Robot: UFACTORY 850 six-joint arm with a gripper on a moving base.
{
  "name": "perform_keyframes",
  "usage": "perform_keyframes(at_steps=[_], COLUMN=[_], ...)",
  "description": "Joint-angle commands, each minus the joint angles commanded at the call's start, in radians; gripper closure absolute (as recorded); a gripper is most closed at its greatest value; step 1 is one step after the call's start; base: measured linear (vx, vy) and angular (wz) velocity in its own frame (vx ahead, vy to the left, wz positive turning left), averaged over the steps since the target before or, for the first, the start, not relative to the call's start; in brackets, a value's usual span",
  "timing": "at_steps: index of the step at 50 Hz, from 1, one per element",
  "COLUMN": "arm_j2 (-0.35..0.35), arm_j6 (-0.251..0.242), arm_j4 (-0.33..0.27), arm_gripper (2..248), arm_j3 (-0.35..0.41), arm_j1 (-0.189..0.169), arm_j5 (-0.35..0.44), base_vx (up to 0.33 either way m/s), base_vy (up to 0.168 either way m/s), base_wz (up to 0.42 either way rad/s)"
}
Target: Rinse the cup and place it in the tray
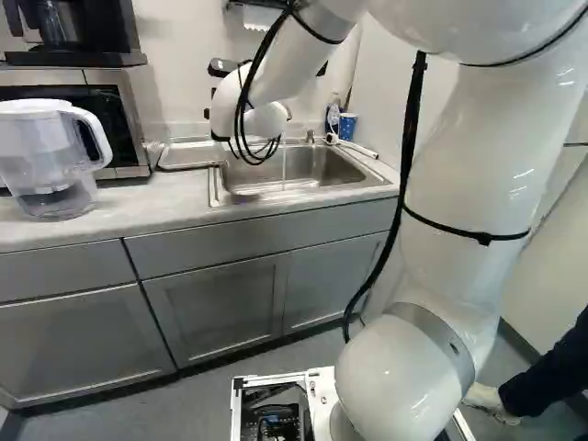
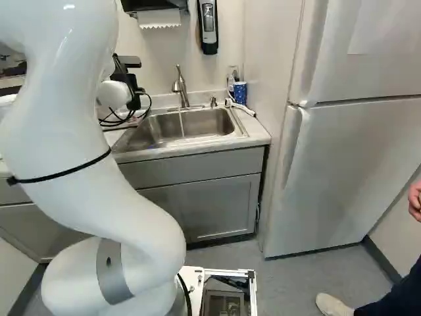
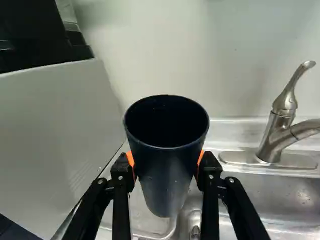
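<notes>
The black gripper [image 2: 129, 74] shows only in part beyond the arm in the right base view, its fingertips hidden. In the wrist view, both orange pads of the gripper [image 3: 166, 162] press against opposite sides of a dark blue cup [image 3: 167, 182]. The cup is mouth up, its dark inside facing the camera; whether anything is in it cannot be told. Left of the sink [image 1: 213, 188] lies a metal tray [image 1: 182, 154]. Its rounded rim [image 3: 162, 234] shows below the cup, apart from it. Thin water runs from the faucet [image 2: 180, 85] into the basin.
In the left base view a microwave [image 1: 133, 115] and a water pitcher [image 1: 50, 161] stand left of the tray. A patterned blue cup [image 2: 240, 93] and a bottle stand at the sink's back right corner. A fridge [image 2: 342, 171] is to the right.
</notes>
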Motion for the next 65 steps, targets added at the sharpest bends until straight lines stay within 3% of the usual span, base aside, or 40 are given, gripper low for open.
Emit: perform_keyframes(at_steps=[18,40,65], arm_j2=[-0.084,-0.159,-0.292], arm_j6=[0.000,0.000,0.000], arm_j4=[-0.040,-0.076,-0.108], arm_gripper=[125,125,125], arm_j3=[-0.089,-0.131,-0.238], arm_j1=[0.028,0.024,0.036], arm_j5=[0.010,0.017,0.056], base_vx=[0.000,0.000,0.000], base_vy=[0.000,0.000,0.000], base_wz=[0.000,0.000,0.000])
